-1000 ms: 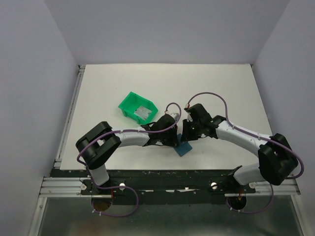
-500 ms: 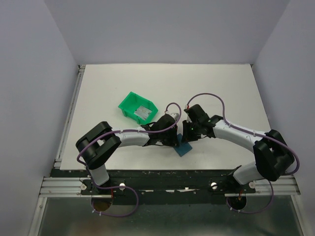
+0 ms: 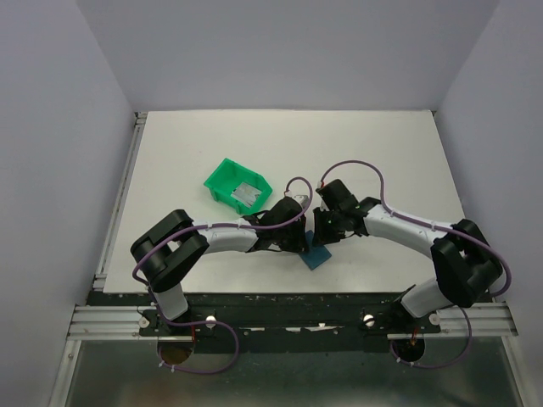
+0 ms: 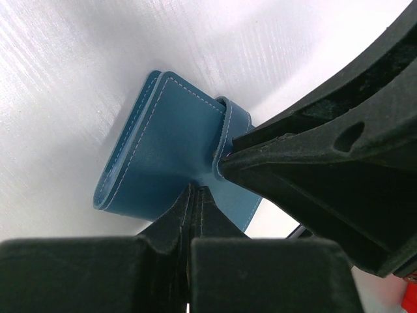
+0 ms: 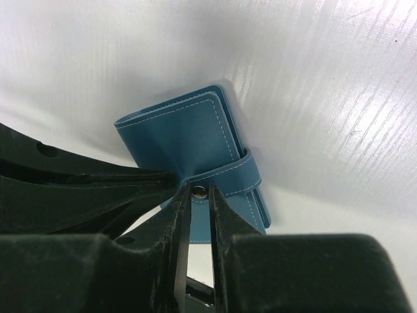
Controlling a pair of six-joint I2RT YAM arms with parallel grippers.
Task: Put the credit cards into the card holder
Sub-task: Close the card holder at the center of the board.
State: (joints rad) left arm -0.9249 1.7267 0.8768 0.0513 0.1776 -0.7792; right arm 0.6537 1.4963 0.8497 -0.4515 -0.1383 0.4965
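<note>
The slate-blue card holder [image 3: 320,258] lies near the table's front edge, between both grippers. In the left wrist view it [image 4: 166,153] stands folded, and my left gripper [image 4: 195,190] is shut on its near edge. In the right wrist view the holder [image 5: 179,134] has a strap with a metal stud [image 5: 199,191], and my right gripper [image 5: 199,190] is slightly open over that strap tab at the stud. In the top view the left gripper [image 3: 304,240] and right gripper [image 3: 319,233] almost touch. A silvery credit card [image 3: 246,193] lies in the green bin [image 3: 222,181].
The green bin stands left of and behind the grippers. The right gripper's black finger [image 4: 326,150] crowds the right of the left wrist view. The table's front edge [image 3: 288,292] is just below the holder.
The right arm's elbow has drifted slightly left and the right wrist has edged closer to the left gripper. The holder and left arm have stayed in place.
</note>
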